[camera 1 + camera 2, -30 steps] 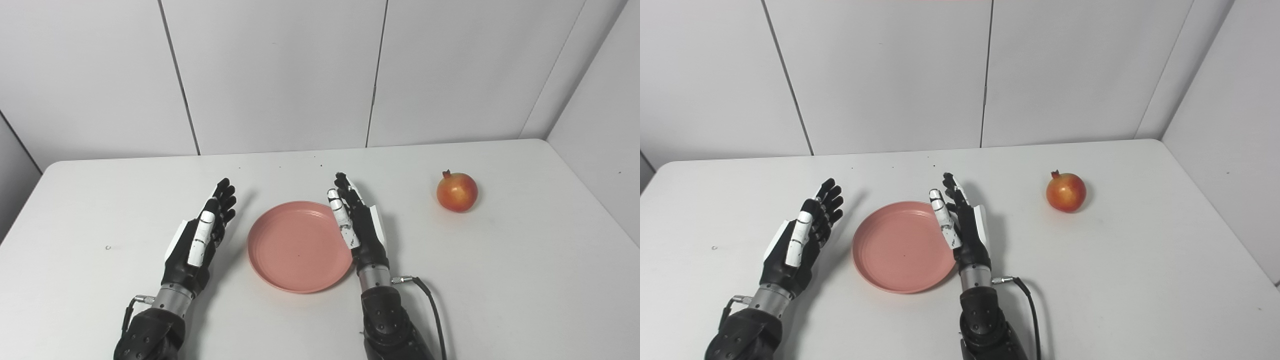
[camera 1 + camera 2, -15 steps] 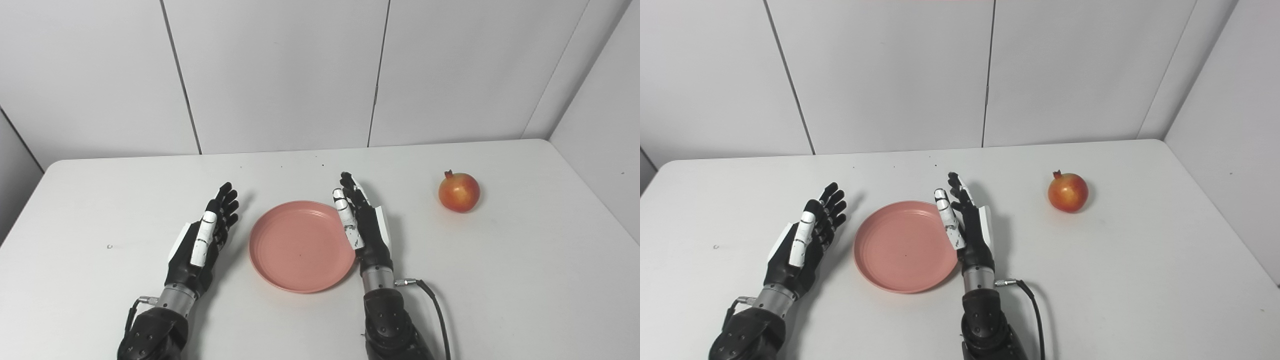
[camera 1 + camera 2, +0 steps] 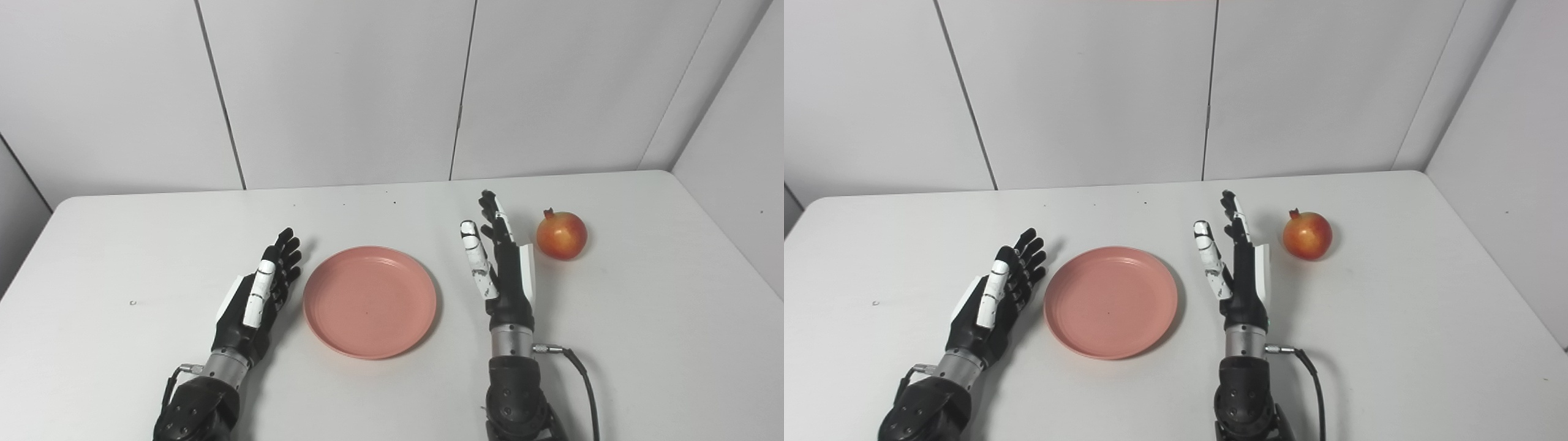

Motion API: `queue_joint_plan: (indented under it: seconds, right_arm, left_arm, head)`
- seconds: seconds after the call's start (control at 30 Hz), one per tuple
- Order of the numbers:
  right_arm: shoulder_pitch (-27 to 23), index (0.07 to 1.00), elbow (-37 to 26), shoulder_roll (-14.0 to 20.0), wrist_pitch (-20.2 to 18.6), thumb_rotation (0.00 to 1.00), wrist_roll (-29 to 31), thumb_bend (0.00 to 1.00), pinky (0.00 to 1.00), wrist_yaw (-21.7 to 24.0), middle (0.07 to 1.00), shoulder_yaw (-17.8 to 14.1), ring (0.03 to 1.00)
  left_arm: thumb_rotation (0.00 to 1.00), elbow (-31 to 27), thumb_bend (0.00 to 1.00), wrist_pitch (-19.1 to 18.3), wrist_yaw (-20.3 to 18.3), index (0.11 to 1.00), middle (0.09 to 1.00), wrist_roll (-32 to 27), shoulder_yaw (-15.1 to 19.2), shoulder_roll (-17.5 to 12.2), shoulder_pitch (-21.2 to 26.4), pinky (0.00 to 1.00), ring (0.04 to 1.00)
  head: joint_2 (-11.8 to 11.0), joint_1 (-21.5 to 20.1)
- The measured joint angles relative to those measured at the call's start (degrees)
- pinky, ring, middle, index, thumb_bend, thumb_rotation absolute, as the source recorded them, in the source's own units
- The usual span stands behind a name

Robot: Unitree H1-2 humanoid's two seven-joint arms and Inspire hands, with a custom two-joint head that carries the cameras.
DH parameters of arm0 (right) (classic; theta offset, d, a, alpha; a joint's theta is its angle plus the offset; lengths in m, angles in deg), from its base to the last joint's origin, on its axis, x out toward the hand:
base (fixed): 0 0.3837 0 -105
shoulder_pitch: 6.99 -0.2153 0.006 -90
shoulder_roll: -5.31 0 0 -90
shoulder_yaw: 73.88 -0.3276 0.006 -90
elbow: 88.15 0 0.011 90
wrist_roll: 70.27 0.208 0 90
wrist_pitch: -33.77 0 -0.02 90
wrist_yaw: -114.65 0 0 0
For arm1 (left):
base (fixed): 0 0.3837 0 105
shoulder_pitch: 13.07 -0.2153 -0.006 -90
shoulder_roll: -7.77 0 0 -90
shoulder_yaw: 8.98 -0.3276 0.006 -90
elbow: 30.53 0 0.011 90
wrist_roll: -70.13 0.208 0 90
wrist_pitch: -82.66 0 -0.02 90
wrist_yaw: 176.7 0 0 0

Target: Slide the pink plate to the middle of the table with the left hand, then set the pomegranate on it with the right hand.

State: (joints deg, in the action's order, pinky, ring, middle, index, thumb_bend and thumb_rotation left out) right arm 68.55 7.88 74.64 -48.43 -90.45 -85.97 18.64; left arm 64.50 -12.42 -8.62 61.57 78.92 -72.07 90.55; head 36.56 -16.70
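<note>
Pink plate (image 3: 370, 301) sat mid-bench; right hand (image 3: 499, 269), fingers spread and empty, stood just beside the pomegranate (image 3: 561, 235); one nudge might roll it away; left hand (image 3: 260, 294) waited, splayed.

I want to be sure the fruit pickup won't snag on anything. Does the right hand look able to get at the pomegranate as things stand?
Probably yes. The right hand is open, just left of the pomegranate, with only bare table between them. The pink plate lies on its other side, out of the way.
</note>
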Motion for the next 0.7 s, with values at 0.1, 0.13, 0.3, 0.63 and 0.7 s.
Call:
queue_joint_plan:
  seconds: [0.1, 0.13, 0.3, 0.63, 0.7]
  right_arm:
    - [0.0, 0.907, -1.4, 1.0, -0.3, 0.96, -0.5, 0.55, 0.88, 0.0, 0.892, -0.8, 0.908]
    - [0.0, 0.906, -1.6, 1.4, -0.4, 0.95, -0.8, 0.56, 0.88, 0.0, 0.891, -1.1, 0.907]
    - [-0.2, 0.886, -2.8, 3.5, -2.6, 0.90, -1.2, 0.55, 0.86, 0.4, 0.881, -2.4, 0.897]
    - [-2.8, 0.900, -2.9, 8.0, -3.7, 0.71, -0.9, 0.58, 0.85, 2.1, 0.904, -5.2, 0.896]
    - [-3.1, 0.901, -2.9, 8.8, -3.8, 0.64, -1.1, 0.61, 0.85, 2.1, 0.904, -5.7, 0.894]
  left_arm:
    - [1.00, 0.0, 0.69, -0.1, 0.0, 1.000, 1.000, 0.0, 0.0, 0.2, 0.0, 1.00, 1.000]
    - [1.00, -0.1, 0.69, -0.2, 0.0, 1.000, 1.000, 0.0, 0.0, 0.3, 0.0, 1.00, 1.000]
    - [1.00, -0.2, 0.69, -0.4, 0.3, 1.000, 1.000, 0.0, 0.0, 0.6, 0.0, 1.00, 1.000]
    - [1.00, -0.2, 0.68, -0.5, 0.5, 1.000, 1.000, 0.0, -0.1, 1.2, 0.0, 1.00, 1.000]
    - [1.00, -0.3, 0.68, -0.5, 0.5, 1.000, 1.000, 0.1, -0.1, 1.2, 0.0, 1.00, 1.000]
  head:
    - [0.0, 0.1]
    - [0.0, 0.1]
    - [0.1, 0.2]
    - [-0.4, 0.0]
    - [-0.6, -0.3]
